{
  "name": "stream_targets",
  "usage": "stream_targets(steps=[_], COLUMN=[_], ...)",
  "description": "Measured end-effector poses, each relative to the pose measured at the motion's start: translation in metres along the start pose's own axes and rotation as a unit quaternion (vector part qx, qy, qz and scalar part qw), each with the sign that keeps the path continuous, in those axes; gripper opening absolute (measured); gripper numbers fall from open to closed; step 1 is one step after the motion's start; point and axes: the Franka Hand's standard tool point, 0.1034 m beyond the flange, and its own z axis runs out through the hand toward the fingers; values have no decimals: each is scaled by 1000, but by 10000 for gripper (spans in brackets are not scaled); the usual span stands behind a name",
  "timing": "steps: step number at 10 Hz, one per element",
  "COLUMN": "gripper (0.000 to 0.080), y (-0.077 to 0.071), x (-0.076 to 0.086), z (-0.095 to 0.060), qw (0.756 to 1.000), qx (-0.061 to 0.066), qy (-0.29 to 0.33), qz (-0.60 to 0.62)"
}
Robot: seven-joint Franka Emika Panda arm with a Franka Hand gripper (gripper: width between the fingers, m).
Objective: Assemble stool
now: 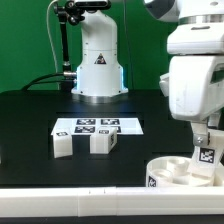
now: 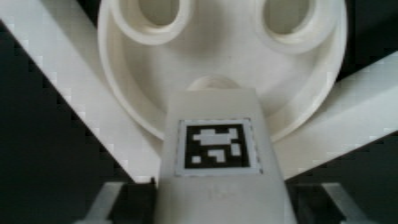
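Observation:
My gripper (image 1: 205, 140) is shut on a white leg block (image 1: 207, 156) with a square tag and holds it upright over the round seat disc (image 1: 178, 172) at the exterior view's lower right. In the wrist view the leg block (image 2: 215, 140) fills the space between my gripper's (image 2: 217, 208) two fingers, its tag facing the camera. Its far end reaches the seat disc (image 2: 214, 45), which shows two round openings. I cannot tell whether the leg touches the disc. Two more leg blocks (image 1: 62, 146) (image 1: 101, 142) stand on the black table.
The marker board (image 1: 97, 126) lies flat behind the two loose leg blocks. A long white edge rail (image 1: 70, 190) runs along the table's front. The robot's white base (image 1: 97, 65) stands at the back, before a green wall.

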Motion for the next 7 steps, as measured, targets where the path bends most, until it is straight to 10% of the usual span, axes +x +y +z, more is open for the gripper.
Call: stream_targets(steps=[7], gripper=[345], y=[1], x=[0], z=[2], qw=[966], qx=[15], qy=[19], qz=[258])
